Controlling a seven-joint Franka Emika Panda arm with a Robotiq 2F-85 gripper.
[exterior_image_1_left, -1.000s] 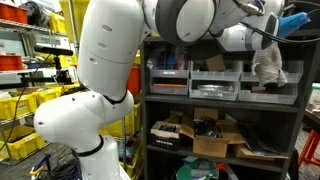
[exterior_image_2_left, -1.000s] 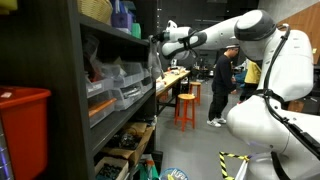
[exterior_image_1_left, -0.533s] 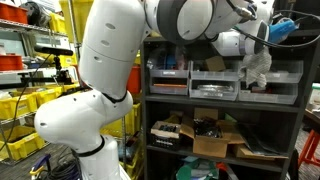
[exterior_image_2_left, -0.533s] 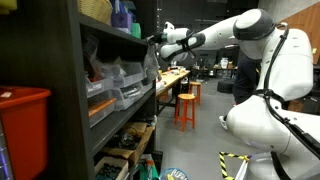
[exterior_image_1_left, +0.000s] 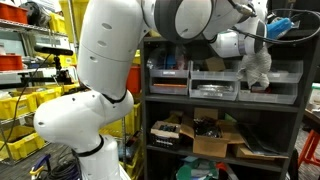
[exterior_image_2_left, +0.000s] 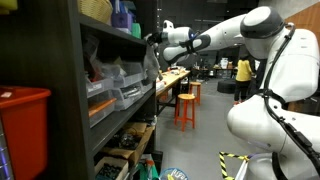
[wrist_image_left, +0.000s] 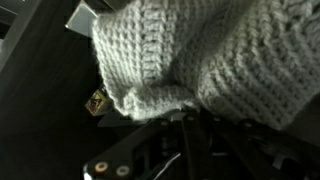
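Note:
My gripper (exterior_image_1_left: 249, 47) is shut on a grey knitted cloth (exterior_image_1_left: 259, 67), which hangs from it in front of the upper level of a dark shelf unit (exterior_image_1_left: 225, 103). In an exterior view the gripper (exterior_image_2_left: 155, 44) is at the shelf's front edge with the cloth (exterior_image_2_left: 151, 63) dangling below it. In the wrist view the knitted cloth (wrist_image_left: 200, 50) fills the upper picture, bunched right at the dark gripper fingers (wrist_image_left: 185, 125), whose tips are hidden in it.
The shelf holds grey bins (exterior_image_1_left: 215, 88) and cardboard boxes (exterior_image_1_left: 215, 142) lower down; a blue object (exterior_image_1_left: 292, 22) lies on top. Yellow crates (exterior_image_1_left: 20, 105) stand beside it. A red bin (exterior_image_2_left: 22, 120), an orange stool (exterior_image_2_left: 186, 105) and a person in yellow (exterior_image_2_left: 243, 72) are nearby.
The gripper with the cloth has shifted a little sideways along the shelf front. The person in the background has walked away to the right.

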